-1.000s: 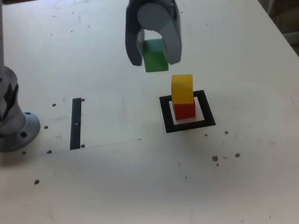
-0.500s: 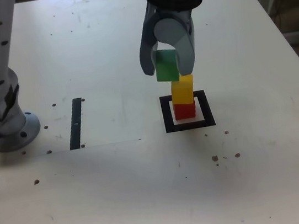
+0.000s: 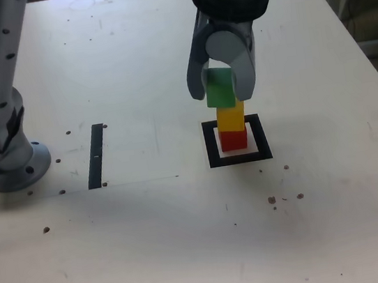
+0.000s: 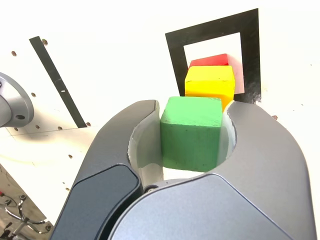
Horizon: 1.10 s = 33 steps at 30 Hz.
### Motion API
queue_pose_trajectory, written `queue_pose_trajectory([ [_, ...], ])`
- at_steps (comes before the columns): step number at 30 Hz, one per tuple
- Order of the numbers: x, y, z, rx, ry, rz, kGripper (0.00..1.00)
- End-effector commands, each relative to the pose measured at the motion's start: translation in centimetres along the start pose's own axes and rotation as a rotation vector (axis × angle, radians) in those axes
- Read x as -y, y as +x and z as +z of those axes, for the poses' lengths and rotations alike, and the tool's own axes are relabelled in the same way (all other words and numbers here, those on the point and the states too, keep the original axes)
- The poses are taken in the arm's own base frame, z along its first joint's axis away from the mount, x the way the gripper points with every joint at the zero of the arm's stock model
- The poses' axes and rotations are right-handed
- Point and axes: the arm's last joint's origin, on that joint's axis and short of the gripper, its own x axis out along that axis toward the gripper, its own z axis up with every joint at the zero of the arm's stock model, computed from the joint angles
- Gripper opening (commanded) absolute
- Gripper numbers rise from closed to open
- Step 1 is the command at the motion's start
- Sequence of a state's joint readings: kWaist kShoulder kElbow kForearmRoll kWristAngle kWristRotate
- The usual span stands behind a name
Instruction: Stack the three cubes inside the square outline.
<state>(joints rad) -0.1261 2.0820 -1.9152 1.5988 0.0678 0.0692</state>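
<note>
So at this point I had the hand [image 3: 224, 87] clamped on the green cube [image 3: 219, 88], jaws pinched tight on its two sides, and you could see that clearly in the wrist view too [image 4: 192, 132]. Over the last second I'd swung it across from the far left of the stack toward the exterior view's right and dropped it a good bit, so the green one went from hanging well clear of the tower to sitting just above the yellow cube [image 3: 230, 116]. From the exterior view its bottom edge looked nearly touching the yellow top, but I couldn't tell if it was actually resting on it yet.

The yellow was sitting on the red cube [image 3: 233, 139], and that pair stood inside the square outline [image 3: 211, 145] on the counter [image 3: 154, 245], a bit toward the outline's far side, same as before.

My read: two thirds done, last block basically lined up. The green looked shifted slightly to the exterior view's left of the yellow, so I'd have wanted a small nudge right before lowering and letting go, otherwise it could've perched off-centre and tipped.
</note>
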Motion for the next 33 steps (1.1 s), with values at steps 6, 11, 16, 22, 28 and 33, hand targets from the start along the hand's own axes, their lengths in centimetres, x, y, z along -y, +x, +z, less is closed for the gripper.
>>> queue_pose_trajectory([
  [6, -0.3, 0.3, 0.7, -0.006, 0.001, -0.004, 0.0],
  [11, -0.6, 0.6, 1.0, -0.005, 0.0, 0.005, 0.0],
  [16, -0.9, 0.7, 1.1, -0.006, -0.004, 0.013, 0.0],
  [22, -0.9, 0.8, 1.1, -0.01, -0.005, 0.012, 0.01],
  [28, -0.9, 0.8, 1.0, -0.014, -0.004, 0.01, 0.12],
  [33, -0.9, 0.9, 0.9, -0.024, -0.004, 0.008, 0.54],
])
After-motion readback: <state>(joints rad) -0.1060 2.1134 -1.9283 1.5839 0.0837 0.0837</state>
